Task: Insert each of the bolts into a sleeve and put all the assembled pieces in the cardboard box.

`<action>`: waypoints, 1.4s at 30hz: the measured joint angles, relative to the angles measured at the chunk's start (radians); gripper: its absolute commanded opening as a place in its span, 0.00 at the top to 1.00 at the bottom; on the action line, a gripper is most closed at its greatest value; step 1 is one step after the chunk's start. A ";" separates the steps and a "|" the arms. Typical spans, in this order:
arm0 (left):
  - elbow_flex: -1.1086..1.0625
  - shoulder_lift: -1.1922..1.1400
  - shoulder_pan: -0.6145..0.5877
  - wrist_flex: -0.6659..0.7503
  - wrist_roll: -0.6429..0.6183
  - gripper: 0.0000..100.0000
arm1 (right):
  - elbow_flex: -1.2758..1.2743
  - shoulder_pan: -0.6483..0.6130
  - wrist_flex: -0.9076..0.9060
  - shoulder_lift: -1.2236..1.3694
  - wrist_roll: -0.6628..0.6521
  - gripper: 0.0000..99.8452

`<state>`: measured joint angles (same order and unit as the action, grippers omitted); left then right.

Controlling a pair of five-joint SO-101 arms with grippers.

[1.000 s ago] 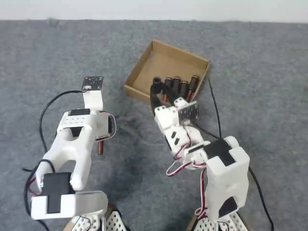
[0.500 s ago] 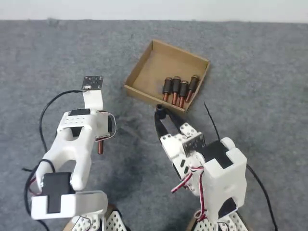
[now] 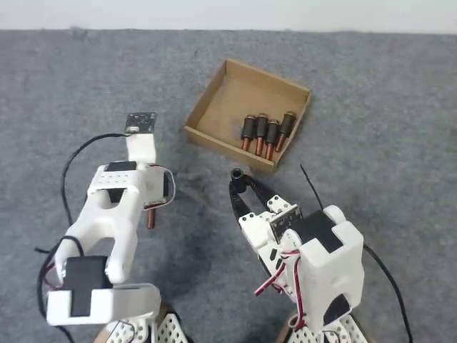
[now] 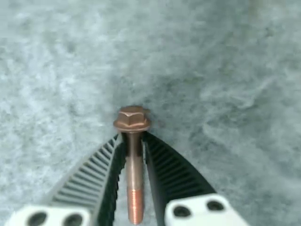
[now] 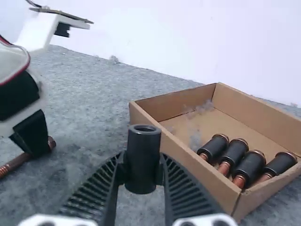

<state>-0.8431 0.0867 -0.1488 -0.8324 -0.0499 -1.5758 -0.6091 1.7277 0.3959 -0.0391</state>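
1. A grey tabletop (image 3: 385,143) is spread under both arms.
2. An open cardboard box (image 3: 232,93) is set on it, ahead of the right arm.
3. The right hand (image 5: 142,172) is clamped on a black sleeve (image 5: 143,141), which is held upright near the box.
4. The left hand (image 4: 132,141) is clamped on a copper bolt (image 4: 133,120) by the shank, with the head past the fingertips, well apart from the box.
5. Four assembled pieces (image 3: 266,132) are laid side by side in the box, by its near wall.

Left tool (image 4: 134,155) clamps copper bolt (image 4: 133,155), hex head over grey carpet (image 4: 225,70).
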 measured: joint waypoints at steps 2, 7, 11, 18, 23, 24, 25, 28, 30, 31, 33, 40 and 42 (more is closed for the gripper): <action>0.000 0.000 0.025 0.000 0.000 0.99 | 0.000 0.000 0.000 0.000 0.000 0.99; 0.000 0.084 0.072 0.000 -0.003 0.99 | 0.000 0.000 0.000 0.000 0.000 0.99; 0.000 0.233 0.118 0.000 -0.003 0.99 | 0.000 -0.002 0.000 0.000 0.000 0.99; 0.000 0.529 0.238 0.000 -0.003 0.99 | 0.000 -0.005 0.000 -0.002 0.000 0.99; -0.018 0.713 0.324 0.057 -0.003 0.99 | 0.000 -0.005 0.000 -0.002 0.000 0.99; -0.043 0.744 0.334 0.098 -0.003 0.99 | 0.000 -0.005 0.000 -0.002 0.000 0.99; -0.077 0.770 0.347 0.144 -0.003 0.99 | 0.000 -0.005 0.000 -0.002 0.000 0.99; -0.206 0.812 0.388 0.328 -0.003 0.99 | 0.000 -0.005 0.000 -0.002 0.000 0.99; -0.310 0.830 0.419 0.477 -0.003 0.99 | 0.000 -0.005 0.000 -0.002 0.000 0.99; -0.356 0.836 0.437 0.546 -0.003 0.99 | 0.000 -0.012 0.000 -0.002 0.000 0.99; -0.414 0.848 0.462 0.643 0.000 0.99 | 0.000 -0.023 0.000 -0.002 0.000 0.99; -0.439 0.907 0.520 0.692 -0.101 0.99 | 0.000 -0.026 0.000 -0.002 0.000 0.99; -0.439 0.927 0.520 0.692 -0.199 0.99 | 0.000 -0.037 0.000 -0.002 0.000 0.99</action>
<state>-1.2820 1.0134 0.3713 -0.1404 -0.2493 -1.5758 -0.6460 1.7277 0.3943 -0.0391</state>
